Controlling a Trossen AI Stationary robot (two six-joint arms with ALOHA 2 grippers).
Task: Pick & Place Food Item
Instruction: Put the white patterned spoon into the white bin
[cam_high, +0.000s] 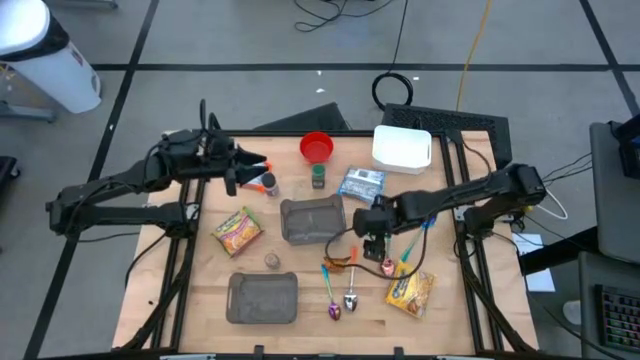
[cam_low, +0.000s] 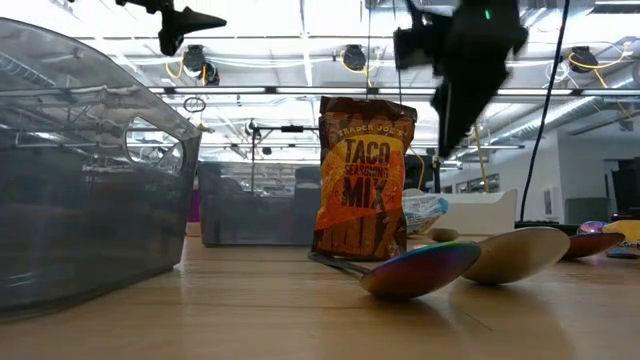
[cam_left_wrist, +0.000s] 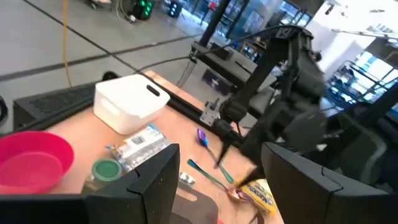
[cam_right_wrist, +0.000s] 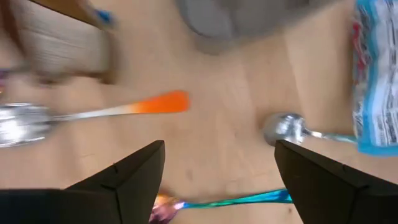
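Two food packets lie on the wooden table, one at mid-left and one at near right. In the low view a taco seasoning packet shows upright behind the spoons. A blue-and-white packet lies toward the far side. My right gripper hangs open above bare wood, pointing steeply down, with an orange-handled spoon and a blue-handled spoon below it. My left gripper stands open and about level over the far left, holding nothing.
A red bowl, a white bin and a green-lidded jar stand at the far side. One grey container sits mid-table, another near the front. Several spoons lie between the containers and the right packet.
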